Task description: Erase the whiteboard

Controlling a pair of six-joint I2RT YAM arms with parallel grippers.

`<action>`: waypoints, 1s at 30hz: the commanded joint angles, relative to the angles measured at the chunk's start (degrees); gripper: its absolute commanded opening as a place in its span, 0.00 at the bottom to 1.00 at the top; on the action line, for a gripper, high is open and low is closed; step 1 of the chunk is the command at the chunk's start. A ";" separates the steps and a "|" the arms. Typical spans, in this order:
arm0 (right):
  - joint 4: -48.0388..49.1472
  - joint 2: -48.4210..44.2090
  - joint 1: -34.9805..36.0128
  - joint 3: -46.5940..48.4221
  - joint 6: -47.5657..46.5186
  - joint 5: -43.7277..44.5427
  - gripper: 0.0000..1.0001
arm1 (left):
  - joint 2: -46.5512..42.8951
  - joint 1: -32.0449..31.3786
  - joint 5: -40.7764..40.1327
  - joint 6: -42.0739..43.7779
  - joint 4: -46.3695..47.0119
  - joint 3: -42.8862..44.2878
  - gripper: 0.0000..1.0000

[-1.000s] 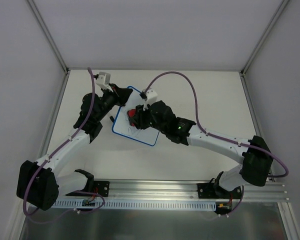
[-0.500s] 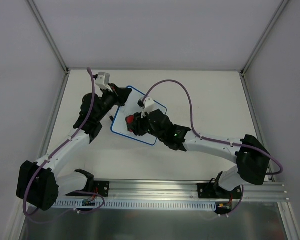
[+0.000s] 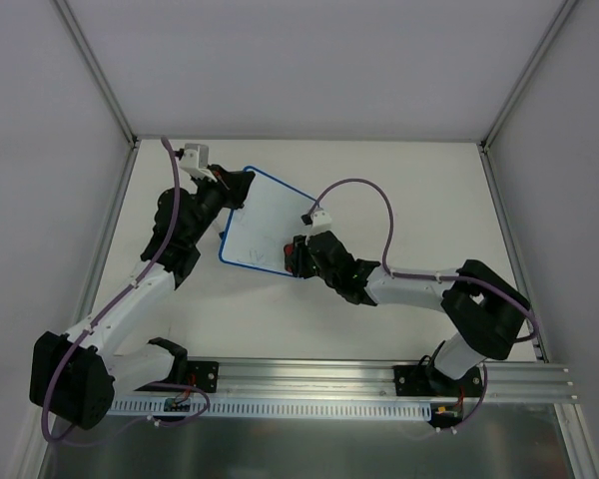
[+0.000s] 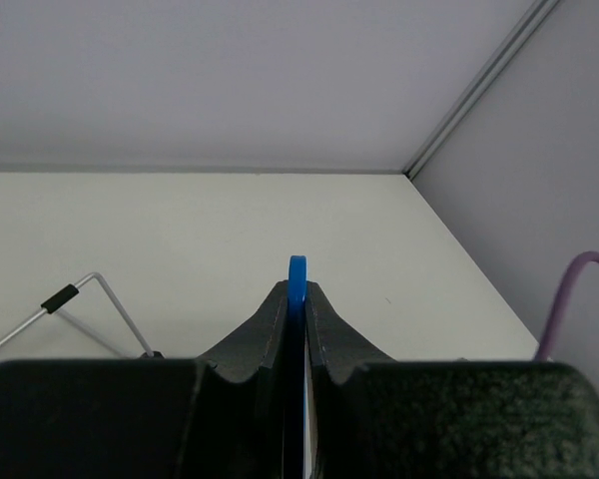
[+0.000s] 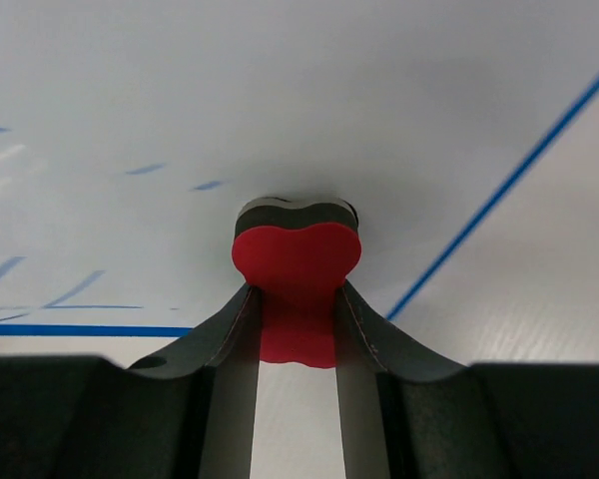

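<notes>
Two grippers meet at the whiteboard (image 3: 268, 222), which sits on the table (image 3: 399, 180) toward 10 o'clock from its middle in the top view, turned askew so that one rounded corner points to about 12 o'clock; whether it lies fully flat cannot be told. At the board's 10 o'clock edge the left gripper (image 3: 237, 189) is clenched on the blue rim (image 4: 297, 284); its wrist view shows that rim edge-on, pinched between the two dark fingers with no gap. At 9 o'clock in that view a thin metal wire (image 4: 100, 289) with a black sleeve stands on the tabletop. At the board's 5 o'clock edge the right gripper (image 3: 296, 257) is closed around a red eraser (image 5: 297, 269); the eraser's dark felt face presses against the white surface just inside the rim. Faint blue pen strokes (image 5: 75, 289) lie on the board at 9 o'clock from the eraser, with a few short dashes higher up at 10 o'clock.
</notes>
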 commanded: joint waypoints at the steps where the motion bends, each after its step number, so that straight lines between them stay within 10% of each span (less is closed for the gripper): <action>1: 0.44 2.71 -2.15 -1.00 1.73 0.83 0.00 | -1.77 -0.74 2.98 -1.26 0.90 0.75 0.00; 30: -6.68 -0.19 1.81 27.74 -10.40 -11.21 0.00 | -2.38 -0.74 5.88 -0.38 0.72 -0.92 0.00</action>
